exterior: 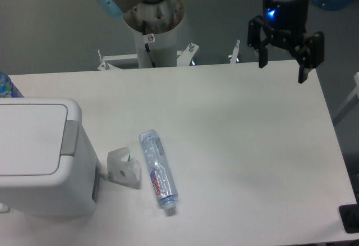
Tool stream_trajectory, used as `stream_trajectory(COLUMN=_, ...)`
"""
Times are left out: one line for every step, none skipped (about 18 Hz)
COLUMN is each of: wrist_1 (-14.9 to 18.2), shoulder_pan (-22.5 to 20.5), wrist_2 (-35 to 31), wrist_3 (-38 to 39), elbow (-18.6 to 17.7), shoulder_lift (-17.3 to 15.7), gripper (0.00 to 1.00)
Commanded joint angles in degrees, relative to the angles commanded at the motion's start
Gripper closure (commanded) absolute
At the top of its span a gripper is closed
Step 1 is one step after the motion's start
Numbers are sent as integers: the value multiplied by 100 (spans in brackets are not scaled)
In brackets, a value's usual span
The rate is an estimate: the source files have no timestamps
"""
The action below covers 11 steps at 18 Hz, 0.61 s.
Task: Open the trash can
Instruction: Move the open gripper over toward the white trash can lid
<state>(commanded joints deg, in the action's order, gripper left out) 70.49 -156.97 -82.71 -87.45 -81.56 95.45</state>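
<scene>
A large, boxy, light-grey plastic trash can with rounded corners stands at the left edge of the white counter, toward the near left corner, and runs partly out of the picture on that side. Its flat rectangular lid lies closed and level on top, and a grey hinge strip runs along the lid's right side.

Just to the right of the can, near the front edge, a small white folded carton rests on the counter, close to the can's wall, though whether it touches I cannot tell. Right beside the carton lies a clear plastic bottle on its side, its cap end pointing toward the front edge and slightly to the right. Carton and bottle are very near each other, possibly touching.

Well apart from all this, over the far right corner of the counter, the black two-finger gripper hangs in the air with a blue light glowing on its body. Its jaws stand wide apart, with nothing between them. The arm's pale column base rises behind the far edge, near the middle. A bit of blue-patterned material peeks in at the far left edge.
</scene>
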Motion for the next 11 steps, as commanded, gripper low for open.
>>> stream_trajectory(wrist_1=0, shoulder_pan=0, wrist_2=0, wrist_3=0, elbow=0, shoulder_lift=-9, gripper=0)
stream_trajectory(wrist_1=0, shoulder_pan=9, wrist_2=9, wrist_3=17, elbow=9, shoulder_lift=0, gripper=0)
stream_trajectory(wrist_1=0, shoulder_pan=17, wrist_2=44, wrist_3=70, elbow=9, shoulder_lift=0, gripper=0)
stream_trajectory(wrist_1=0, shoulder_pan=35, wrist_2=122, wrist_3=236, elbow=9, shoulder_lift=0, gripper=0)
stream_trajectory(wrist_1=0, shoulder_pan=70, wrist_2=201, wrist_3=568, elbow=35, shoulder_lift=9, gripper=0)
stream_trajectory(wrist_1=-9, shoulder_pan=140, wrist_2=254, wrist_3=1024, elbow=70, shoulder_lift=26, gripper=0)
stream_trajectory(wrist_1=-17, shoulder_pan=236, wrist_2=281, wrist_3=1507, elbow=131, shoulder_lift=61, gripper=0)
stream_trajectory(wrist_1=-139, shoulder_pan=385, wrist_2=299, wrist_3=1929, elbow=184, shoulder_lift=105, gripper=0)
stream_trajectory(wrist_1=-306, shoulder_pan=578, wrist_2=299, wrist_3=2247, elbow=167, shoulder_lift=158, gripper=0)
stream_trajectory(wrist_1=-473, shoulder_pan=737, wrist_2=308, wrist_3=2511, elbow=141, shoulder_lift=176, gripper=0)
stream_trajectory(wrist_1=-596, shoulder_pan=808, wrist_2=325, wrist_3=2749, elbow=106, shoulder_lift=184, gripper=0)
